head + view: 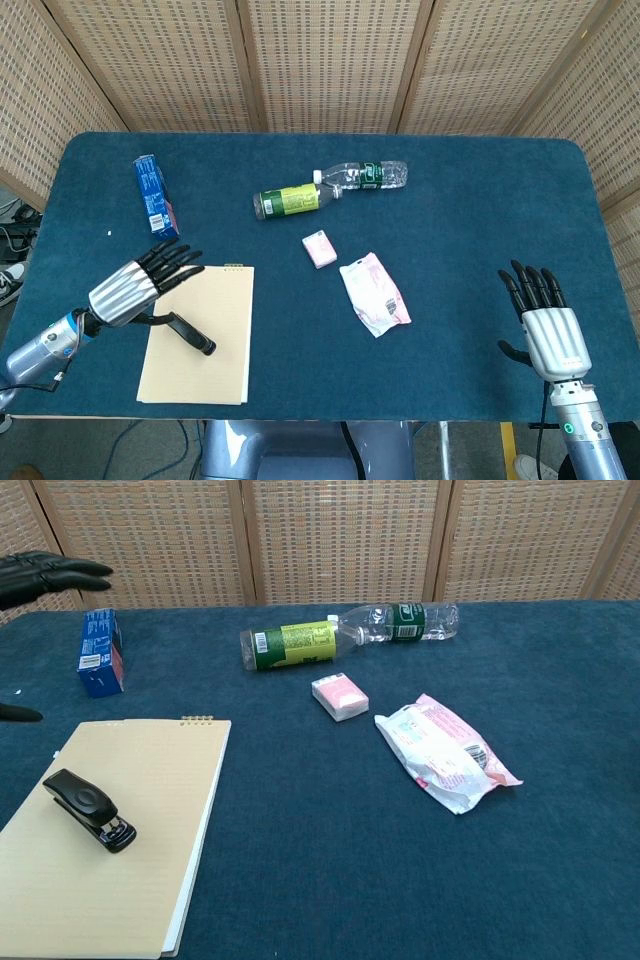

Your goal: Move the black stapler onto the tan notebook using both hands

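Stapler on notebook (released); left hand above

Silver-backed left hand, right hand, black fingers, apparently blue-grey forearms

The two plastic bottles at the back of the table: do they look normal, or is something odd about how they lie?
Both lie on their sides rather than upright. The green-labelled plastic bottle and the clear plastic bottle lie almost in one line on the blue table, with the clear bottle's neck toward the green-labelled one. No spilled liquid shows around them.
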`<state>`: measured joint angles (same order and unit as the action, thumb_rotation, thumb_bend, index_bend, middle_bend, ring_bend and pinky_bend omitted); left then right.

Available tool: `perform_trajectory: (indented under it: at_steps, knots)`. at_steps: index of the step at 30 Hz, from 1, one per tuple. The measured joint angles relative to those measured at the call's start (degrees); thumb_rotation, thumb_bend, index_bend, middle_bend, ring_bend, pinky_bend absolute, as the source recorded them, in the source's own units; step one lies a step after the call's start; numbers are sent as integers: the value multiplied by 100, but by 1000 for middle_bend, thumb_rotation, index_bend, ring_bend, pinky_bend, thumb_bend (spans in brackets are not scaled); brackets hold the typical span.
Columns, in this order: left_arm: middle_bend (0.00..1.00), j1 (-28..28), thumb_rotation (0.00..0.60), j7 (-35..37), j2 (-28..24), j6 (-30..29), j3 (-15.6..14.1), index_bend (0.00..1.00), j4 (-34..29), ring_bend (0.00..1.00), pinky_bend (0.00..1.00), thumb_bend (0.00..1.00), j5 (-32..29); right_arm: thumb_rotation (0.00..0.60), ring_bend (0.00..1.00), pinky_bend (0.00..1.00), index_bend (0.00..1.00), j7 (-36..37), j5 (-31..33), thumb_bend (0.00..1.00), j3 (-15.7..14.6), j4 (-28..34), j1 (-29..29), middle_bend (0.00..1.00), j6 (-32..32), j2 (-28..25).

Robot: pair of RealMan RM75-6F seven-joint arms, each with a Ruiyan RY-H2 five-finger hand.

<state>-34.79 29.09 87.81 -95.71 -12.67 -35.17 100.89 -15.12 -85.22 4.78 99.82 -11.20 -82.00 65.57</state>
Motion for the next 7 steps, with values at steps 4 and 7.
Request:
perform_trajectory:
  at_steps: [4, 7]
  knots:
    - [0, 305, 600, -587, -422, 83, 297, 0, -1372, 0, 0, 0, -578, 600, 0, 0, 0, 23, 29, 0, 43, -59, 15, 0, -48, 8]
    - [0, 583, 600, -1190, -803, 163, 422, 0, -2720, 0, 0, 0, -1043, 600, 0, 0, 0, -31, 102, 0, 97, -93, 42, 0, -122, 20]
